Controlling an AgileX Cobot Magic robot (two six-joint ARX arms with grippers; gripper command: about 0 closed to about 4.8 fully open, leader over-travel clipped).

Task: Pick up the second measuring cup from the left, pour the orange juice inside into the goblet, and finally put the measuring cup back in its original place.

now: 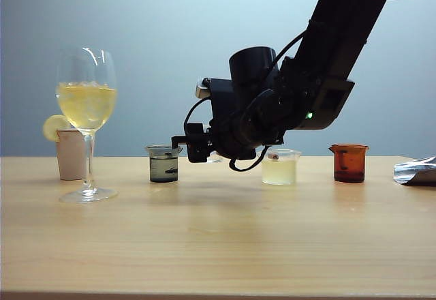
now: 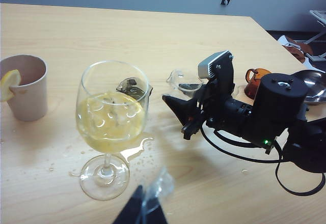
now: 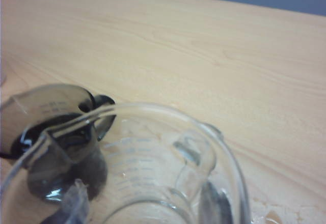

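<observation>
The goblet stands at the left and holds pale golden orange juice among ice. My right gripper is low over the table just right of the smoky dark beaker. It is shut on the clear measuring cup, which looks empty; clear fingers flank its wall. Whether the cup rests on the table I cannot tell. The left wrist view shows the cup right of the goblet. My left gripper hovers high over the table, shut and empty.
A pink cup with a lemon slice stands behind the goblet. Right of the gripper are a squat cup of pale liquid, an amber cup and a shiny metal bowl. Spilled drops lie beside the goblet's foot.
</observation>
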